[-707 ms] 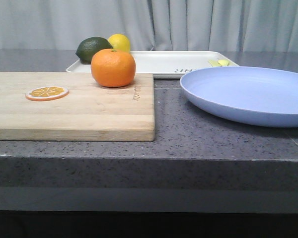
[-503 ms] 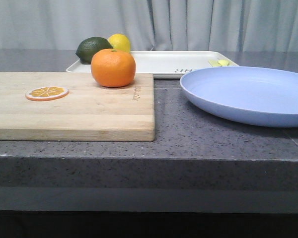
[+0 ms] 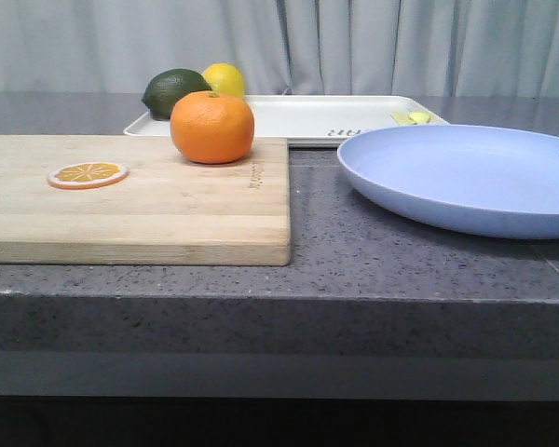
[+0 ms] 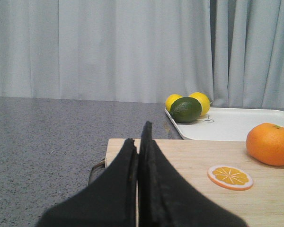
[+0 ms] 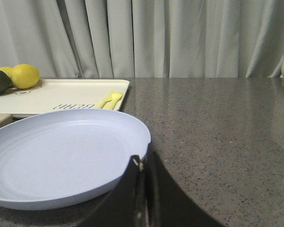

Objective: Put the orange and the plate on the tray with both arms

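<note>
The orange [image 3: 212, 128] rests on the far right corner of the wooden cutting board [image 3: 149, 200], just in front of the cream tray [image 3: 298, 116]. The lavender-blue plate [image 3: 466, 177] lies on the counter to the right of the board. Neither gripper shows in the front view. In the left wrist view my left gripper [image 4: 138, 137] is shut with nothing in it, held up short of the board and well short of the orange [image 4: 270, 144]. In the right wrist view my right gripper [image 5: 143, 158] is shut and empty, its tips short of the plate's [image 5: 61, 156] near rim.
A flat orange slice [image 3: 88, 174] lies on the board's left part. On the tray's far left end sit a dark green fruit [image 3: 175, 92] and a lemon [image 3: 224, 80]; a small yellow piece [image 3: 411, 117] lies at its right end. Grey curtains hang behind the dark counter.
</note>
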### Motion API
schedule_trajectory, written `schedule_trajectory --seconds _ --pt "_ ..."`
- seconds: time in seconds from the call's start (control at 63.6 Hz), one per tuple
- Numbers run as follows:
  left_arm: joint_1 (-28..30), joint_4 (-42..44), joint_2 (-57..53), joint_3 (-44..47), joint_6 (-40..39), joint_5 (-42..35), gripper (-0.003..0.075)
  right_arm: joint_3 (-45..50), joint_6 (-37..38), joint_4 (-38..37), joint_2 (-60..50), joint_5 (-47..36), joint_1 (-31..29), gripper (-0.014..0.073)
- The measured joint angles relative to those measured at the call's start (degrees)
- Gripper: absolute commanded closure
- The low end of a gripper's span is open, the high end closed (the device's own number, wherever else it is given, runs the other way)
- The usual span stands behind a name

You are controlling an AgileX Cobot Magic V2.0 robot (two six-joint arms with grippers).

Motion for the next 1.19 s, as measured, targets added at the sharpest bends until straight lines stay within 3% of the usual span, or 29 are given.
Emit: schedule_trajectory --seconds 0.346,0.66,1.195 --pt "0.0 -0.4 4.8 -20.8 0.0 17.4 0.074 -19.0 -2.8 0.0 0.9 16.8 0.0 0.0659" --pt "0.0 -0.4 24.2 -40.5 0.0 37.3 0.074 -37.5 -3.2 0.0 18.0 34.3 0.0 0.0659" --pt "0.0 -0.4 36.6 -41.4 0.0 39.3 0.0737 -38.4 -3.2 0.0 30.8 38.5 0.0 0.0657"
